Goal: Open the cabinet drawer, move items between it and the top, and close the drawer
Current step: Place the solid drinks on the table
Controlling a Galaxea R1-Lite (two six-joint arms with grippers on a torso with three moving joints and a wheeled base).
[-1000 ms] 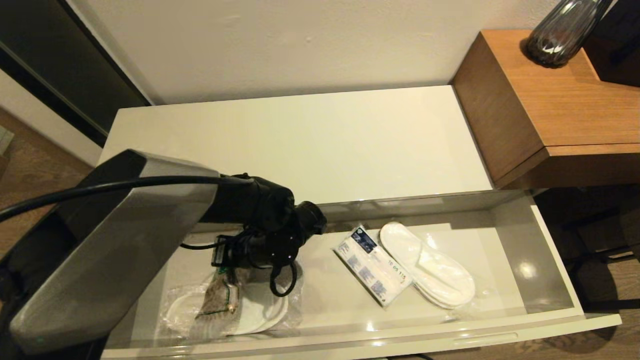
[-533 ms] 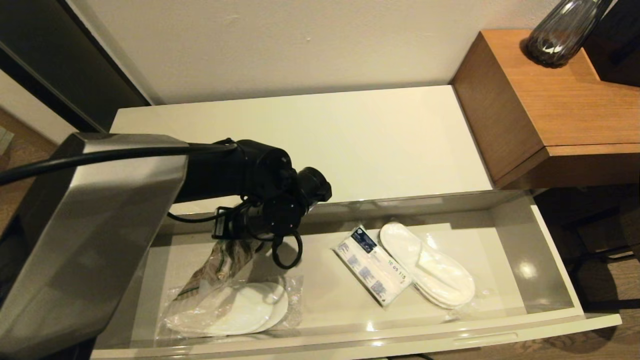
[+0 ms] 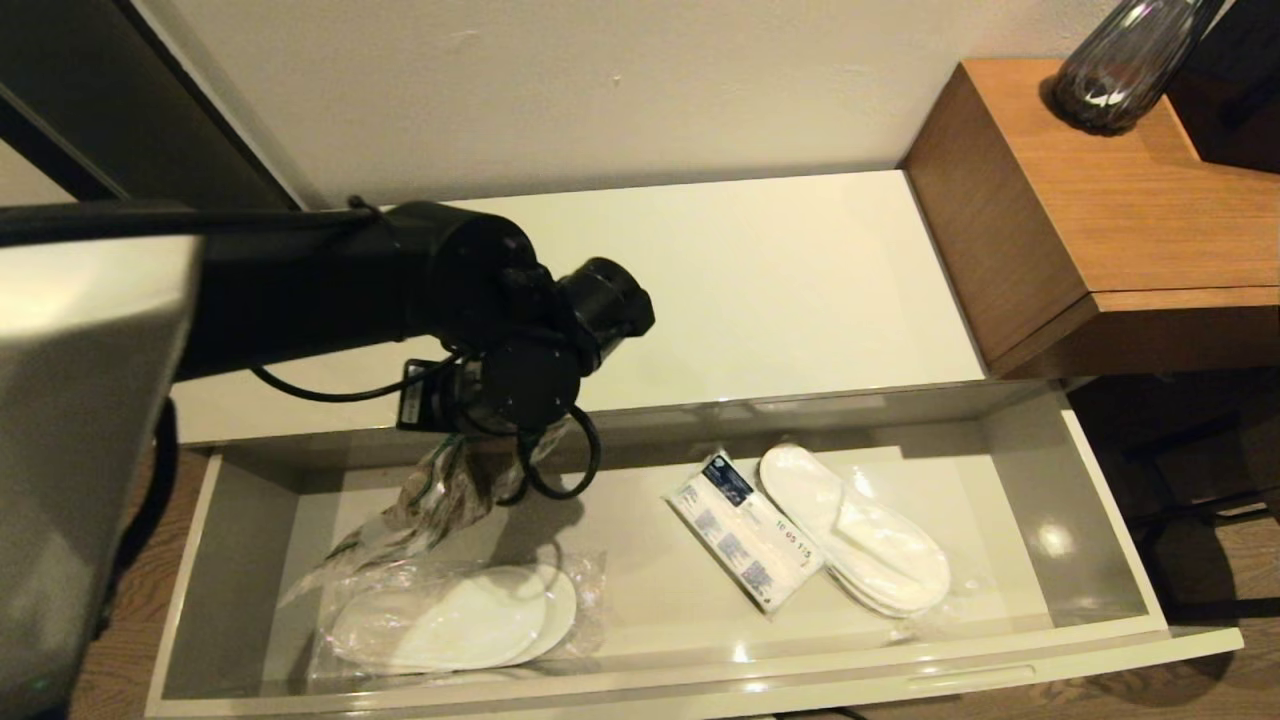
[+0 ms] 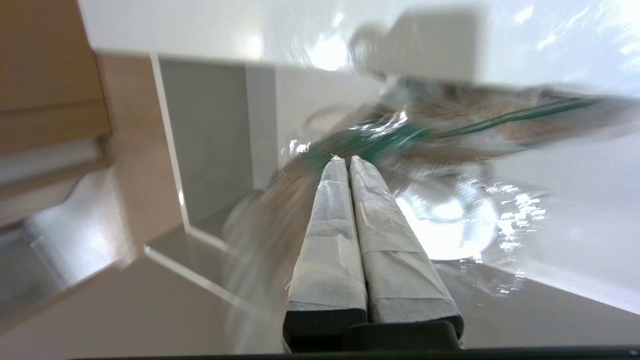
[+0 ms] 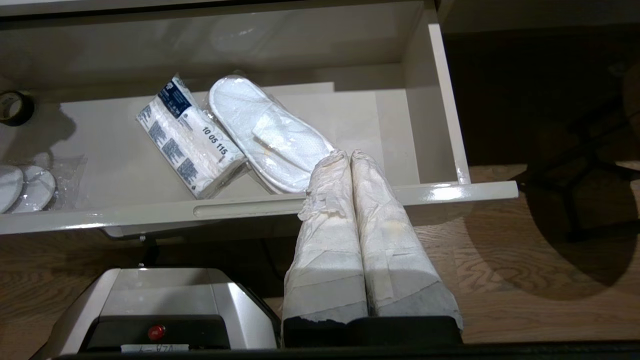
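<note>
The cream drawer stands pulled out under the cabinet top. My left gripper is shut on the crinkly clear bag with the green band. The bag hangs over the drawer's back left part, clear of the floor. One pair of wrapped white slippers lies at the drawer's front left. A white packet with a dark blue label lies in the middle, touching a second pair of slippers. My right gripper is shut and empty, low in front of the drawer's front panel.
A brown wooden desk adjoins the cabinet on the right and carries a dark glass vase. A wall runs behind the cabinet. A black cable loop dangles from my left wrist. Wood floor lies below the drawer front.
My left arm has risen and drawn back toward the cabinet top, lifting the crinkly bag off the left slippers. The other items and the right arm have not moved.
</note>
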